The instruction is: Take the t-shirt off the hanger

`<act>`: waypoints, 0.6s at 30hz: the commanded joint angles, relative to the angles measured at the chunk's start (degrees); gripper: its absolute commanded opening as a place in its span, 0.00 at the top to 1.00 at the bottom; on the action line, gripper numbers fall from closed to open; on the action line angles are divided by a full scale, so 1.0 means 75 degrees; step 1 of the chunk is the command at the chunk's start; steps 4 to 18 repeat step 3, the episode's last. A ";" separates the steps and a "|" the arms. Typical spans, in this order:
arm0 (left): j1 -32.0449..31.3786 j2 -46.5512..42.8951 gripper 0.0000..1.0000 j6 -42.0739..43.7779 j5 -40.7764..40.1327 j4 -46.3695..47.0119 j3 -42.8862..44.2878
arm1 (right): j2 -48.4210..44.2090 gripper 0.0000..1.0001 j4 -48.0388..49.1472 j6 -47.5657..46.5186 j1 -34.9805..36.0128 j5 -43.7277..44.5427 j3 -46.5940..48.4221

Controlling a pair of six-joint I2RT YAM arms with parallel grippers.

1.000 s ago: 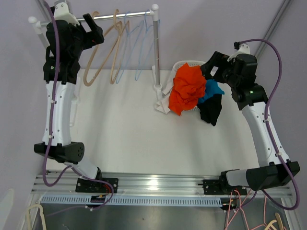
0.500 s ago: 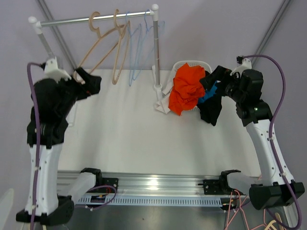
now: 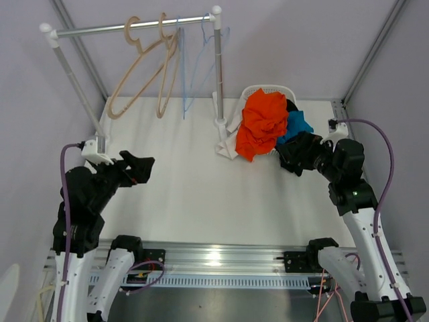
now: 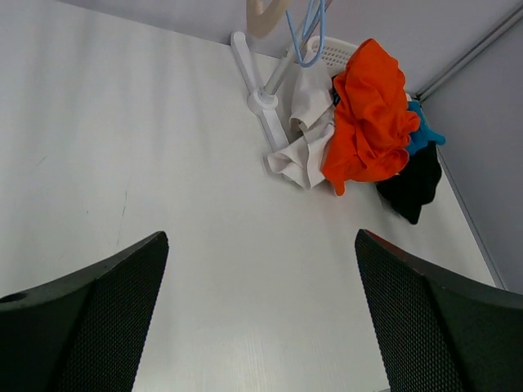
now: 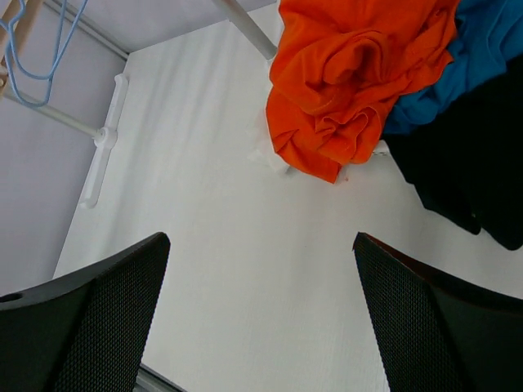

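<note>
Pulled back, left gripper (image 4: 260,238), right gripper (image 5: 257,238) gaping empty, orange t-shirt (image 5: 353,77) beyond both jaws

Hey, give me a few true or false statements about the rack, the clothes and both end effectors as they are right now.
1. Every hanger on the rack is bare. True.
2. The orange t-shirt hangs from the rack. False: it lies heaped at the basket.
3. The left end effector grips a hanger. False: it is open and empty.
4. The right end effector is open. True.
5. A black garment lies beside the orange t-shirt. True.
</note>
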 commanded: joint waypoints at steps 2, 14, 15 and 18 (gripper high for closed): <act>-0.0029 -0.0205 0.00 0.0149 0.0226 0.0057 -0.0233 | -0.0316 0.00 0.0004 0.0061 -0.0014 -0.0128 -0.0099; -0.0029 -0.0275 0.00 0.0138 0.0237 0.0045 -0.0280 | -0.0387 0.01 0.0015 0.0003 -0.0014 -0.0104 -0.0134; -0.0029 -0.0275 0.00 0.0138 0.0237 0.0045 -0.0280 | -0.0387 0.01 0.0015 0.0003 -0.0014 -0.0104 -0.0134; -0.0029 -0.0275 0.00 0.0138 0.0237 0.0045 -0.0280 | -0.0387 0.01 0.0015 0.0003 -0.0014 -0.0104 -0.0134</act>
